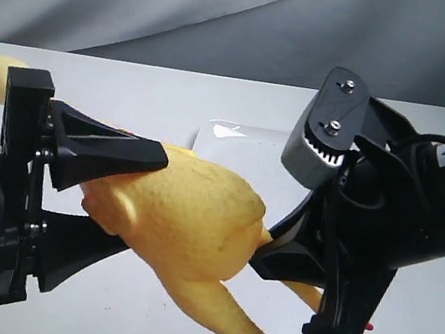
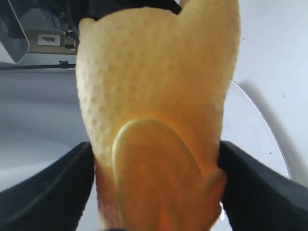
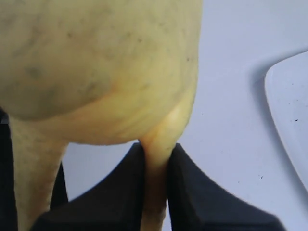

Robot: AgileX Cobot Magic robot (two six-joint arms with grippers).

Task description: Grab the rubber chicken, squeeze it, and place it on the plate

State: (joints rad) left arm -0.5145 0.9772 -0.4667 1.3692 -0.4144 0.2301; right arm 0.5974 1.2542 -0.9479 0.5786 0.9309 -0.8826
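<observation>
Item: rubber chicken (image 1: 190, 213), held crosswise on the near side of the plate (image 1: 242, 149). In the exterior view its body overlaps the plate's front rim and seems clear of the table (image 1: 174, 96), with the head well out past the plate's left side and the red feet toward its right. Left gripper (image 2: 154, 190): jaws spread wide, pressed on both flanks of the fat body. Right gripper (image 3: 156, 180): jaws nearly together, pinching one thin leg. Step, as judged: the squeeze. Close the left jaws squarely on the belly, hold the leg pinch steady, then carry toward the plate's middle. Only the exterior view shows head and feet. Only the right wrist view shows the leg pinch up close, with the plate's rim beside it and apart. The left wrist view shows the flank contact.
</observation>
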